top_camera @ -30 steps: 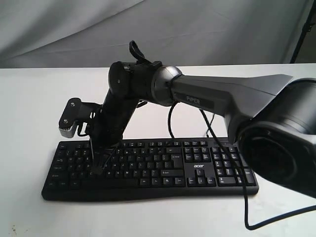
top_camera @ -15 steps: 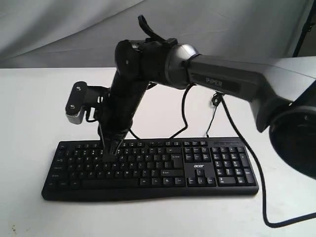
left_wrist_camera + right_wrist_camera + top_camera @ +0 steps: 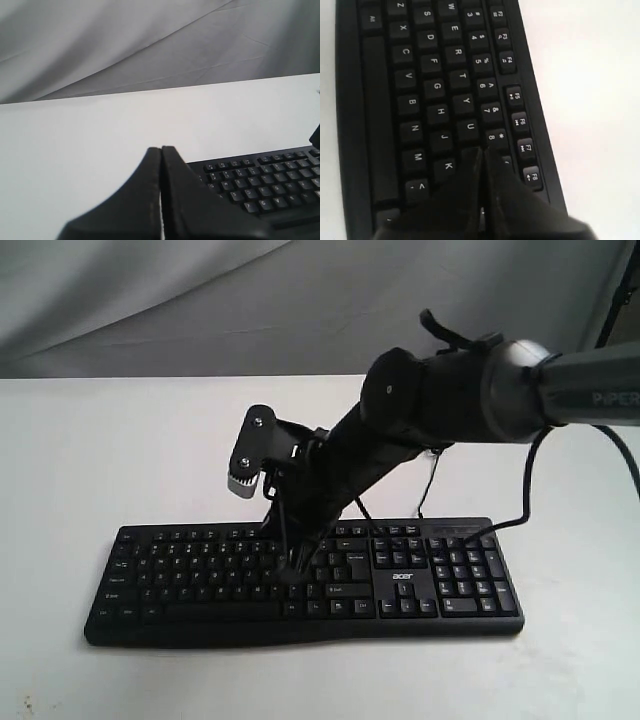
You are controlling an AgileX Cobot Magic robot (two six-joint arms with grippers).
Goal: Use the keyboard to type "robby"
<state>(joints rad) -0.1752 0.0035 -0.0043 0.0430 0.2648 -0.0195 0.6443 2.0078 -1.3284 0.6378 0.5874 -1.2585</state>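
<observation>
The black keyboard (image 3: 440, 585) lies across the white table, with its "acer" logo over the arrow keys. My right arm reaches over it from the right. The right gripper (image 3: 291, 573) is shut and empty, pointing down at the middle of the letter block. In the right wrist view the right gripper (image 3: 483, 151) hides the key beside U, between K and the 8 and 9 keys of the keyboard (image 3: 420, 75). I cannot tell whether it presses. My left gripper (image 3: 161, 149) is shut and empty, hovering off the Q end of the keyboard (image 3: 260, 185). The exterior view does not show it.
The white table (image 3: 90, 450) extends round the keyboard, and a grey cloth (image 3: 150, 300) hangs behind it. A black cable (image 3: 428, 480) loops from the right arm down over the right part of the keyboard. The wrist camera block (image 3: 252, 455) sticks out above the keys.
The right arm swung right along the keyboard, from the left letter keys to the middle ones. Its shut tip rose a little on the way.
</observation>
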